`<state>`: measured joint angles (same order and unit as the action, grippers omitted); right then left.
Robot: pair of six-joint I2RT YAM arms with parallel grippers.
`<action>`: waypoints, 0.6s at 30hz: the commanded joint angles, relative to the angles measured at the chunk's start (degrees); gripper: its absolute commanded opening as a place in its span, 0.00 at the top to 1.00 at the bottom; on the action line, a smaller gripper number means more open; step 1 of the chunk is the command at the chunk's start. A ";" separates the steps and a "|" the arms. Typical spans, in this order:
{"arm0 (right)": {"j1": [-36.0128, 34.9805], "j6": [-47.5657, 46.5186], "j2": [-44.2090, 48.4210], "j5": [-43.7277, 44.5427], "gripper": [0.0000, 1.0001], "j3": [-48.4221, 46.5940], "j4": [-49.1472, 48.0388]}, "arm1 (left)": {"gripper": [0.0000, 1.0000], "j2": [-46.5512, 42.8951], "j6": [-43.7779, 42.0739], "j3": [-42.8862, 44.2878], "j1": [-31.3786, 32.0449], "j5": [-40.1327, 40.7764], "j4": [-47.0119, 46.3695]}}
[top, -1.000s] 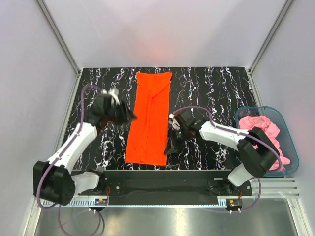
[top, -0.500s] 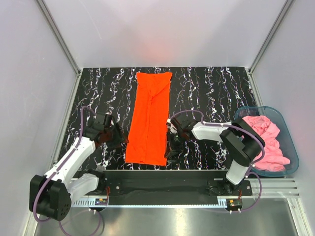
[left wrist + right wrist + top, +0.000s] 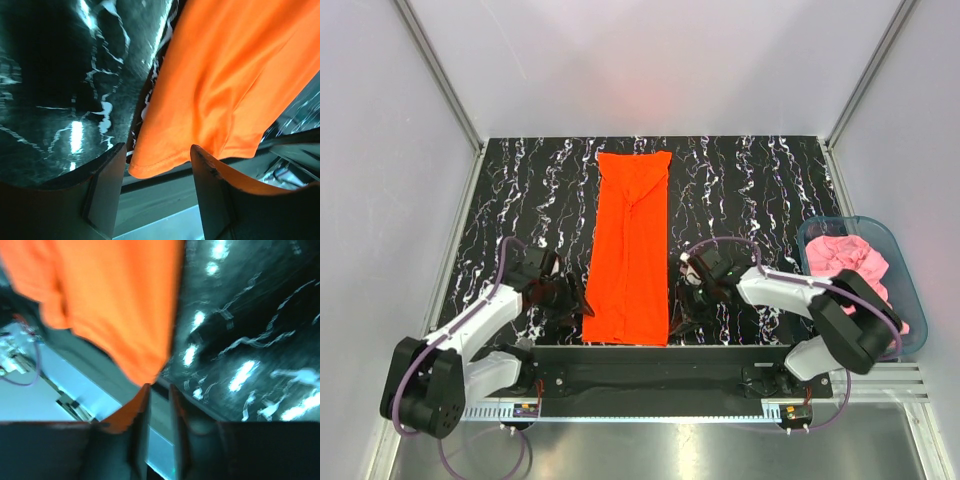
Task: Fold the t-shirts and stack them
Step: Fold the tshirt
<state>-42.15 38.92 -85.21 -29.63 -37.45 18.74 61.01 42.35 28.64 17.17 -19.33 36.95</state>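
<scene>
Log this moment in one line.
orange-red t-shirt: folded strip | left gripper: open at near-left corner | right gripper: near-right corner, grip unclear | pink t-shirt: in bin

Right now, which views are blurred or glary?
Top external: sharp and evenly lit, with a reddish glow on the back wall above the orange-red t-shirt. Left wrist: shirt hem fairly crisp, white glare patches on the table. Right wrist: smeared throughout, table highlights streaked, shirt edge soft.

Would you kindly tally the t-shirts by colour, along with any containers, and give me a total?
Orange-red t-shirt: 1
Pink t-shirt: 1
Teal bin: 1
Total: 3
</scene>
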 commanded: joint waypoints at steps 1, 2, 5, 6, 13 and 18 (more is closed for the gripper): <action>0.58 0.98 5.22 -2.00 0.65 -1.66 1.47 | 0.42 0.86 0.45 -0.43 1.55 -3.87 -3.55; 0.75 0.99 5.14 -2.71 0.63 -1.66 1.47 | 0.42 1.04 0.80 -0.69 1.55 -3.26 -3.46; 0.75 1.25 2.52 -4.38 0.57 -0.61 -0.80 | 0.44 0.95 2.82 -2.10 1.73 -1.24 -3.64; 0.75 1.25 2.07 -4.56 0.57 -0.43 -1.42 | 0.44 0.86 3.09 -2.54 1.73 -1.06 -3.81; 0.75 7.20 -1.18 -7.19 0.48 4.65 -10.38 | 0.52 3.15 4.32 -2.90 3.13 1.74 -0.33; 0.67 11.70 -2.59 -9.22 0.49 8.88 -18.20 | 0.48 2.27 7.31 -4.12 5.15 4.13 -0.65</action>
<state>-41.52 47.29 -86.43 -37.63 -30.44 7.05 63.26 47.92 25.69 21.28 -18.74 34.79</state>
